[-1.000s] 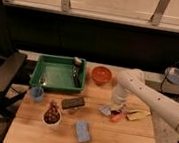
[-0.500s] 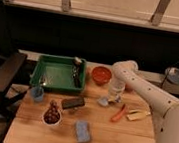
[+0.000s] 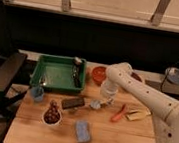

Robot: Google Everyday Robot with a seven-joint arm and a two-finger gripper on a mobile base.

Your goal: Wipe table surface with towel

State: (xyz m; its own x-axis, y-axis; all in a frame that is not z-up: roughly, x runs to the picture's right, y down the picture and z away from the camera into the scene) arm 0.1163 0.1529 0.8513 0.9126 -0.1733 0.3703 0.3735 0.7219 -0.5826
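A small pale blue-grey towel (image 3: 95, 105) lies crumpled on the wooden table (image 3: 123, 142), near its middle. My gripper (image 3: 104, 97) hangs at the end of the white arm (image 3: 136, 88) and points down. It sits right at the towel's right edge, low over the table. The arm reaches in from the right and hides part of the gripper.
A green tray (image 3: 43, 82) holding utensils stands at the back left, with a red bowl (image 3: 99, 73) beside it. A dark block (image 3: 72, 103), blue cup (image 3: 37, 94), bowl of grapes (image 3: 51, 115), blue sponge (image 3: 81, 131), an orange tool (image 3: 118, 113) and a yellow item (image 3: 138, 115) lie around.
The gripper and towel have moved left across the table, away from the orange and yellow items and towards the dark block. The arm's elbow has swung left over the red bowl.
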